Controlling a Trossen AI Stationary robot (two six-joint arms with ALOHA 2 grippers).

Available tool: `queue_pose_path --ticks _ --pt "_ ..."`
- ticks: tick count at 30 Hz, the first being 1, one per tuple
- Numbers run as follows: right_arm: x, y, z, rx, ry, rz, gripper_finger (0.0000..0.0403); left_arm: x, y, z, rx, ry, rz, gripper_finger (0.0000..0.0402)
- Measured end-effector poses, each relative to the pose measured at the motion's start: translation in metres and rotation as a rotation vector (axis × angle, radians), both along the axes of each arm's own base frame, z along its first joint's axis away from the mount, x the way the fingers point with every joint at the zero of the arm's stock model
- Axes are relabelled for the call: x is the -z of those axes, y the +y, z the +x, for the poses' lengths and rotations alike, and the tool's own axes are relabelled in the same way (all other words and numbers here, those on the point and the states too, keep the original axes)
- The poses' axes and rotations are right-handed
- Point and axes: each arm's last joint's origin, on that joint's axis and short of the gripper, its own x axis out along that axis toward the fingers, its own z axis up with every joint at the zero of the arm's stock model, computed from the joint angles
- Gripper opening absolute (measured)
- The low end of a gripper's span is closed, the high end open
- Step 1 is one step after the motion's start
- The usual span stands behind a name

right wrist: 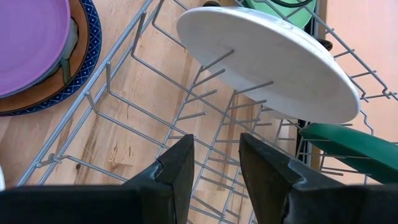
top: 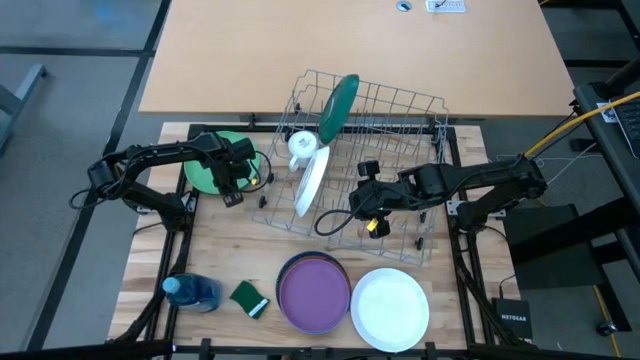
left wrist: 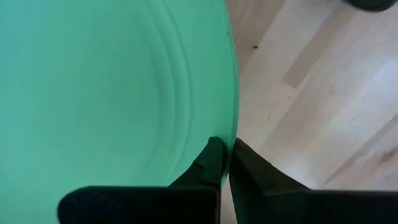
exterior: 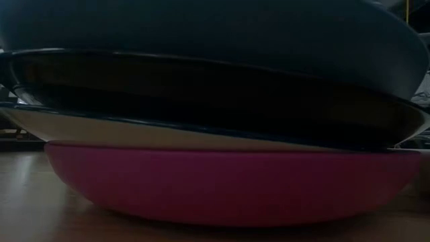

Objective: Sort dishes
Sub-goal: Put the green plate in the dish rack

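High view shows the left pincer (top: pixel 234 180) clamped on the rim of a light green plate (top: pixel 207 172), which lies flat on the tabletop (top: pixel 220 255) directly under and behind it. Its wrist view confirms the grip: the two fingers (left wrist: pixel 211 165) pinch the plate's thin edge, one inside and one outside, likely because a flat plate offers no other hold.

The right pincer (top: pixel 372 208) hovers above the wire rack (top: pixel 420 135), fingers narrowly parted and holding nothing. Ahead of it a white plate (right wrist: pixel 267 59) leans on the rack's tines, and just beyond that a dark green plate (right wrist: pixel 348 146) stands on edge in the same rack; upright slots keep each dish apart. A small white mug (top: pixel 303 145) sits in the rack beside them.

Nearer the table's front edge, well apart from both pincers, a purple plate (top: pixel 314 292) tops a stack, a white plate (top: pixel 390 308) lies beside it, and a green sponge (top: pixel 249 298) lies near.
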Motion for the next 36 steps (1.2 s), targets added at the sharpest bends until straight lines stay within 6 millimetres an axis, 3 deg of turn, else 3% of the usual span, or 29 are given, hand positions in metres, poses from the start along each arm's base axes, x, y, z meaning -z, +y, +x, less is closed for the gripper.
queue_pose_path --ticks 11,16,26,36 --pt "0.000 0.000 0.000 0.000 0.000 0.000 0.0131 -0.001 -0.003 0.000 -0.006 -0.001 -0.033 0.0001" --pt "0.000 0.000 0.000 0.000 0.000 0.000 0.0131 -0.011 -0.002 0.001 -0.008 0.016 -0.042 0.0000" --pt "0.000 0.000 0.000 0.000 -0.001 0.000 0.0131 -0.057 -0.002 0.001 -0.012 -0.082 0.034 0.0001" --pt "0.000 0.000 0.000 -0.002 -0.002 -0.001 0.0131 -0.105 -0.010 -0.011 -0.022 -0.222 0.133 0.0001"
